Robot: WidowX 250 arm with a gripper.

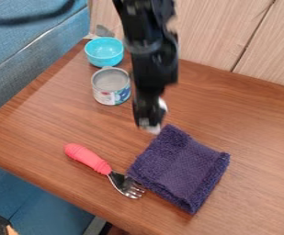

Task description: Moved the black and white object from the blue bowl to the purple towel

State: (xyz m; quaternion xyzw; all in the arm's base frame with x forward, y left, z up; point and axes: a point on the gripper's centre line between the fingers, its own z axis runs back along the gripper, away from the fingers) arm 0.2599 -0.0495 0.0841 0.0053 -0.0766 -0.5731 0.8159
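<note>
- And the black two-finger gripper (148, 123) is hanging by the far corner of the folded purple cloth towel (181, 170); how far open it is, I can't tell, nor whether it is gripping anything.
- What is looking like the black and white object (154, 130) is showing as a white patch at the gripper's lower end, well apart from the light-blue round bowl (105, 51).
- An early release is risking a drop onto the brown wooden table (52, 114), short of the towel.
- A low approach is risking bunching the raised towel edge, or nudging the red-handled metal fork (88, 158) lying against it.
</note>
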